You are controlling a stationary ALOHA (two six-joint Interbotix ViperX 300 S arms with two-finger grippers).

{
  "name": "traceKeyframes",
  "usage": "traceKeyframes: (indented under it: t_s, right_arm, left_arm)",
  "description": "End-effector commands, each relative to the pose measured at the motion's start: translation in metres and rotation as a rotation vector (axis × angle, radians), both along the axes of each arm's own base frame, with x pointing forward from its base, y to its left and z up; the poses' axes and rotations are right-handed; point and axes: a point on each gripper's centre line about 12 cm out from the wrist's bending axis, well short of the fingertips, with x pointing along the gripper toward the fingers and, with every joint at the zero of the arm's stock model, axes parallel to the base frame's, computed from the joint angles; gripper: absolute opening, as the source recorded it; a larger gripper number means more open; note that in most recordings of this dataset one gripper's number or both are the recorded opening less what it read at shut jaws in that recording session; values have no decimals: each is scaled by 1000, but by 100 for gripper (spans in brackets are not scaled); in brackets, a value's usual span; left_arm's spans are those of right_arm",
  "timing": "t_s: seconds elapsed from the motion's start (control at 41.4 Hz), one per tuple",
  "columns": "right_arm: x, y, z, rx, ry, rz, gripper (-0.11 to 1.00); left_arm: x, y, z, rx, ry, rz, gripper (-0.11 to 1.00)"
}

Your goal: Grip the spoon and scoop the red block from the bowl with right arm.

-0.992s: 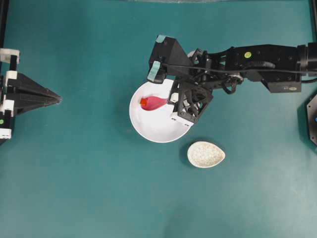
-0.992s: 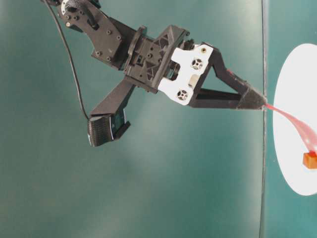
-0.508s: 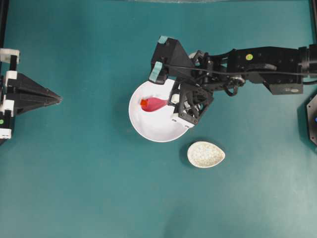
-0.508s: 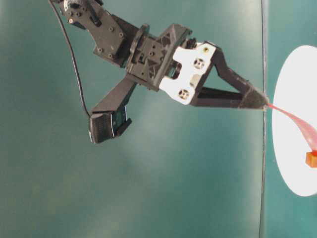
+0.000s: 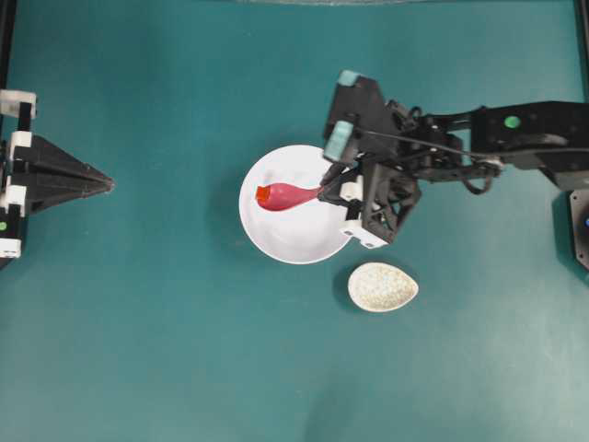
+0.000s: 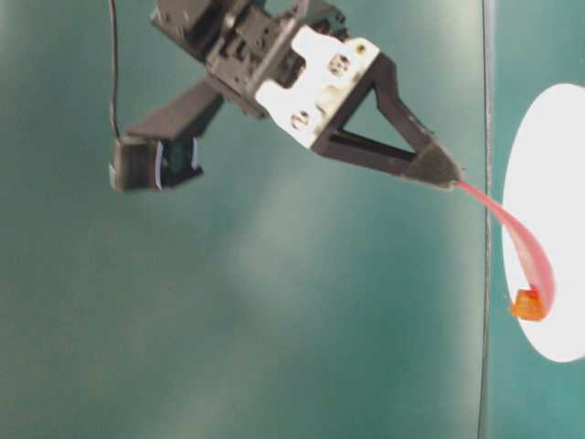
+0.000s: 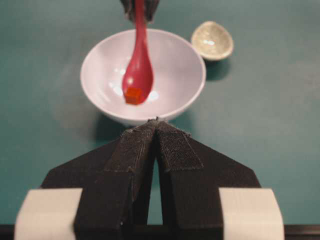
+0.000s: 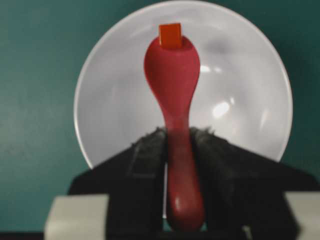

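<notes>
The right gripper (image 8: 178, 145) is clamped on the handle of the magenta-pink soup spoon (image 8: 174, 95), its two black padded fingers (image 8: 145, 160) pressing the handle from either side in the right wrist view. In the overhead view the same gripper (image 5: 324, 191) sits at the right rim of the white bowl (image 5: 276, 239), with the spoon (image 5: 287, 195) reaching leftward from the fingertips over the bowl's interior. The tiny red block (image 8: 170, 35) lies at the far tip of the spoon's scoop, at the upper centre of the right wrist frame; in the left wrist view the block (image 7: 133, 95) rests in the scoop above the bowl's floor (image 7: 170, 75). In the table-level view the spoon (image 6: 512, 242) curves from the gripper tip at centre right, with the block (image 6: 527, 305) at its end against the white bowl (image 6: 558, 183). A speckled egg-shaped spoon rest (image 5: 383, 286) lies on the teal table (image 5: 166, 350), just beside the bowl at lower right. The left gripper (image 5: 109, 184) is at the left edge of the overhead frame, well apart from the bowl, its fingers (image 7: 172, 150) pressed together with nothing between them.
</notes>
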Motion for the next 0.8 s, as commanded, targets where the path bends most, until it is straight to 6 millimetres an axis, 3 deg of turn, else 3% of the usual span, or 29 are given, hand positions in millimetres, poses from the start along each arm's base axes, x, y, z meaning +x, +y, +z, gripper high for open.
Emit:
traceKeyframes:
  t_s: [0.0,0.387,0.774]
  right_arm:
    - [-3,0,20,-11,-103,-5,24]
    - [-29,1,33,-37,-303,-21,24]
    - [-51,7,41,-44,-379,-10,24]
  left_arm:
    - [3,0,9,-1,-26,2,0]
    - [2,0,9,-1,-26,2,0]
    - [2,0,9,-25,-23,9,0]
